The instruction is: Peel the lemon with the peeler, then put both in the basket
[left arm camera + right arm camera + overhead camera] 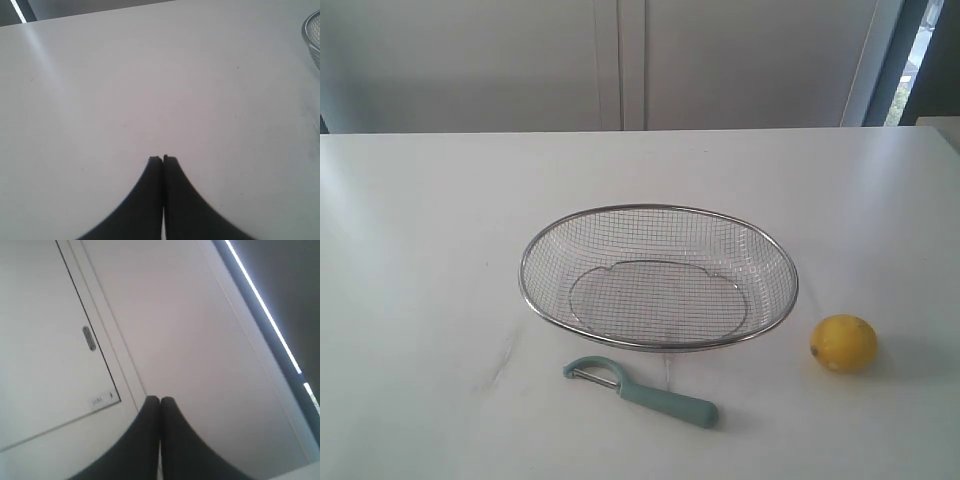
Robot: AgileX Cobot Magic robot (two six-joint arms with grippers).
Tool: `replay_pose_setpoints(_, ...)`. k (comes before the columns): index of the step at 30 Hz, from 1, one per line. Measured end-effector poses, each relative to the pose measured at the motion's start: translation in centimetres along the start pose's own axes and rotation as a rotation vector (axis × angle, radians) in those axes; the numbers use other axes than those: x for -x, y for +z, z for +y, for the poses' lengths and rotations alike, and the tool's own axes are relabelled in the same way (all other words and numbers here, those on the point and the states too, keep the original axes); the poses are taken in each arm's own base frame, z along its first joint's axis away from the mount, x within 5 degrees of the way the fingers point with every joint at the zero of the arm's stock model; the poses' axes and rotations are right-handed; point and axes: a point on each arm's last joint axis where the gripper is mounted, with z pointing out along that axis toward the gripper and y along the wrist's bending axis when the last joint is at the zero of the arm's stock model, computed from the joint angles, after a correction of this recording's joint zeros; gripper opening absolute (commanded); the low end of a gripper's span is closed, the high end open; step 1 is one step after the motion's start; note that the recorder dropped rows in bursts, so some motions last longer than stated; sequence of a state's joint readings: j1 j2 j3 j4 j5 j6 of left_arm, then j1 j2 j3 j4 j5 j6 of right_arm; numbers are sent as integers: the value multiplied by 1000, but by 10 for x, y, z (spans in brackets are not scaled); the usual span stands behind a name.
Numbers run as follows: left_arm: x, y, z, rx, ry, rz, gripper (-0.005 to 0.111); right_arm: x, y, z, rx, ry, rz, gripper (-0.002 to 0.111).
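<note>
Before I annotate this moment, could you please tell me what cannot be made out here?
Exterior view: both arms lie outside the frame; the peeler blade is too small to judge.
Left wrist view: the basket is cut by the edge.
Right wrist view: the wall label is blurred.

Left gripper [163, 159] and right gripper [159, 399], jaws pressed together, empty.

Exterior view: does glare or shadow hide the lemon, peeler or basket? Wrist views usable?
Exterior view: soft even light, table washed out; lemon, peeler and basket clear, only faint shadows. Left wrist view: a glare streak on the table, shut fingers dark. Right wrist view: soft, aimed at a wall panel, none of the three shown.
</note>
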State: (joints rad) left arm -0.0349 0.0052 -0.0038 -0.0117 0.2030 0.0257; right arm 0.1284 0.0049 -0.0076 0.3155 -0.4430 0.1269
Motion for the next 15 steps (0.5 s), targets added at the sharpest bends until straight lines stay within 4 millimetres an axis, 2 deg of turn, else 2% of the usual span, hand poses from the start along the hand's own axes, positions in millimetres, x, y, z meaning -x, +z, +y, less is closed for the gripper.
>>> replay_pose_setpoints(8,0,0,0,0,0,0,0,3,6,10,26,-239,192,0)
replay_pose_setpoints(15,0,0,0,0,0,0,0,7,21,20,53,-376,385,0)
